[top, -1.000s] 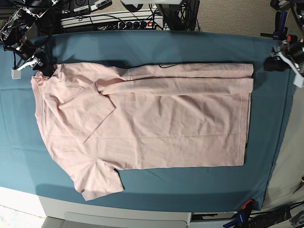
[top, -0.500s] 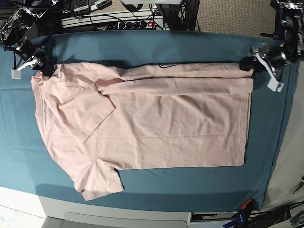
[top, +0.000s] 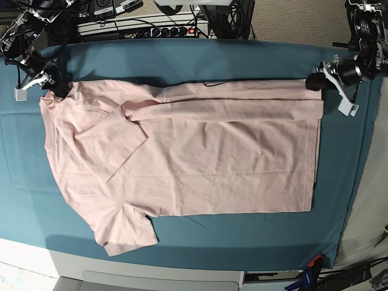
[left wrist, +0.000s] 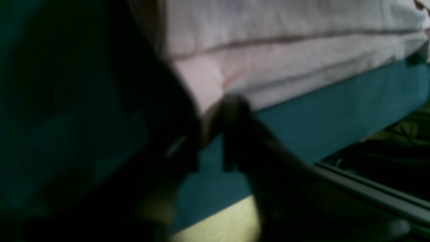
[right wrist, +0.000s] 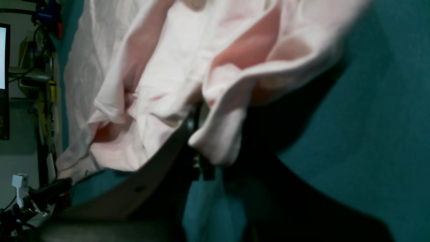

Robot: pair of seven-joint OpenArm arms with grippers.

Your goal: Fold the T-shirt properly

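The pale pink T-shirt (top: pixel 200 151) lies flat on the teal cloth, plain side up, with the collar at the left and the hem at the right. Its far long edge is folded over toward the middle. My right gripper (top: pixel 53 86) is at the far shoulder corner by the collar. In the right wrist view it (right wrist: pixel 198 141) is shut on a bunched fold of the shirt (right wrist: pixel 161 67). My left gripper (top: pixel 315 82) is at the far hem corner. In the blurred left wrist view its fingers (left wrist: pixel 235 114) stand close together around that corner of the shirt (left wrist: pixel 285 50).
The teal table cloth (top: pixel 242 60) covers the table. A power strip and cables (top: pixel 145 27) run along the far edge. Clamps (top: pixel 310 267) hold the cloth at the near right corner. The table's white front edge (top: pixel 36 254) shows at the bottom left.
My left gripper moved in from the right table edge to the shirt's far hem corner and is closing there. The right gripper and the shirt have not moved.
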